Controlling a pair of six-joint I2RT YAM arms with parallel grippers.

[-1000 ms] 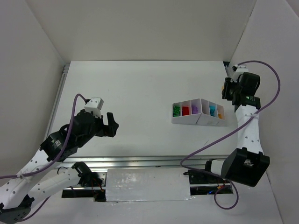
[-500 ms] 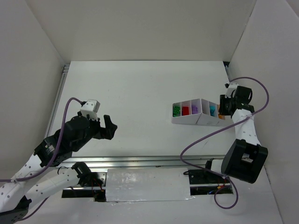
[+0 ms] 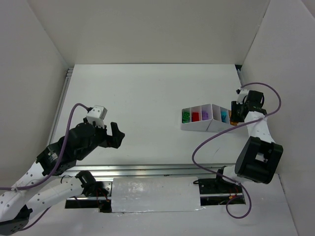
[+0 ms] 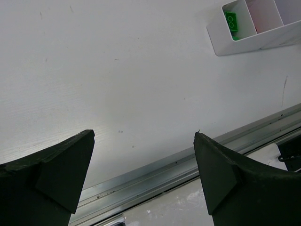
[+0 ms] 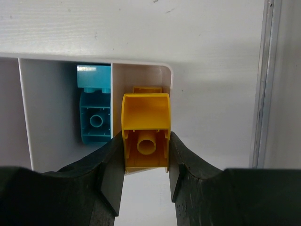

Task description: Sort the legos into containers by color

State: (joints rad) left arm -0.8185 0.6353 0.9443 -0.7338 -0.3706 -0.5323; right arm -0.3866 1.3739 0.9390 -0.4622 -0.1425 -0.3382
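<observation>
yellow brick (image 5: pixel 145 132) clamped in right pincer (image 5: pixel 145 176), over tray (image 5: pixel 165 75)

The yellow brick (image 5: pixel 145 132) between my right fingers (image 5: pixel 109 183) is smooth, glossy plastic; the fingers themselves look matt black. The white tray (image 5: pixel 51 113) is smooth plastic, the table (image 5: pixel 141 28) matt and faintly ribbed, its edge rail (image 5: pixel 268 80) brushed metal.

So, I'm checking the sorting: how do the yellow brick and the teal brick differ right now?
The yellow brick is clamped in the right tool, over the end compartment of the tray; the teal brick lies loose in the next compartment. The yellow brick sits nearer the camera and looks larger; the teal brick rests deeper down. Both show a hollow underside with a round tube.
</observation>
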